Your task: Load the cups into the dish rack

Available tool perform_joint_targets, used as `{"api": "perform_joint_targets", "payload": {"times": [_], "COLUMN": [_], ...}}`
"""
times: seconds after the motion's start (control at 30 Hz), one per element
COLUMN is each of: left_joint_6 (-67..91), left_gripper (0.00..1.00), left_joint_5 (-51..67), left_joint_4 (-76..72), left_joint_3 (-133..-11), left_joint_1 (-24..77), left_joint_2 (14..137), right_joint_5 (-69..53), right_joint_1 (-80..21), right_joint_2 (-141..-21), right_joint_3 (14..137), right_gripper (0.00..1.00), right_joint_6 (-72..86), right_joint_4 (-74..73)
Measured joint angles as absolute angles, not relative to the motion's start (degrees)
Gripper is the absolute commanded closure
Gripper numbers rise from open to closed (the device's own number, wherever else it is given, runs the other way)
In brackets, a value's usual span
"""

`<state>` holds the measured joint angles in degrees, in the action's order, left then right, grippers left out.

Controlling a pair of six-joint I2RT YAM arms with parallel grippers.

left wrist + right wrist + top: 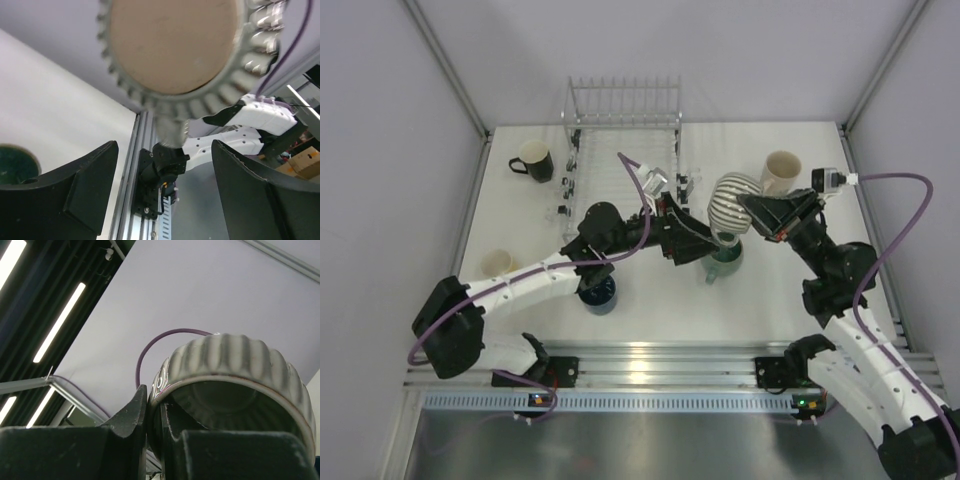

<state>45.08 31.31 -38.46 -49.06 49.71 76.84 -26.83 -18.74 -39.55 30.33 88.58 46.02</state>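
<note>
Overhead view, wrist close-ups, ribbed cup [733, 200] shared

Ribbed white cup [732, 198] aloft, tilted, beside silver dish rack [620, 100]

White table [660, 310] carries dish rack [620, 105] beyond the jaws of the left gripper [715, 247], teal-green cup [725, 264] close beside them, black mug [535, 160], yellowish cup [498, 263], dark blue cup [600, 297] and cream cup [780, 172] farther off.

— How do the arms look?
— The left arm [520, 285] and the right arm [865, 345] both have white shells with black joints. A purple cable [892, 177] trails behind each pair of jaws.
— And the left gripper [164, 150]?
— It has two broad, matte-black fingers [82, 187], wedge-shaped, one on either side of the jaws' gap.
— The right gripper [156, 425]?
— Black too, and its fingers [127, 415] are angular and wedge-shaped. A small pale camera [830, 178] sits behind the jaws.
</note>
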Motion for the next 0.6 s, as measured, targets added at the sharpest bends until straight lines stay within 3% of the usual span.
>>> {"api": "perform_joint_targets", "payload": {"times": [0.43, 0.57, 0.6], "left_joint_6": [51.62, 53.12, 53.43], "left_gripper": [0.32, 0.53, 0.66], "left_joint_5": [36.23, 36.38, 36.34], "left_joint_4": [-51.64, -52.97, -53.17], "left_joint_3": [-51.22, -51.16, -51.11], "left_joint_1": [50.59, 51.09, 51.05], "left_joint_2": [83.26, 84.47, 84.6], "right_joint_5": [-25.87, -25.3, -25.12], "right_joint_1": [-21.28, -22.81, -23.18], "right_joint_2": [-49.34, -50.17, -49.87], "right_joint_3": [26.98, 26.98, 26.98], "right_gripper": [1.0, 1.0, 1.0], "right_joint_6": [92.12, 91.53, 91.24], "right_joint_4": [62.72, 64.4, 64.51]}}
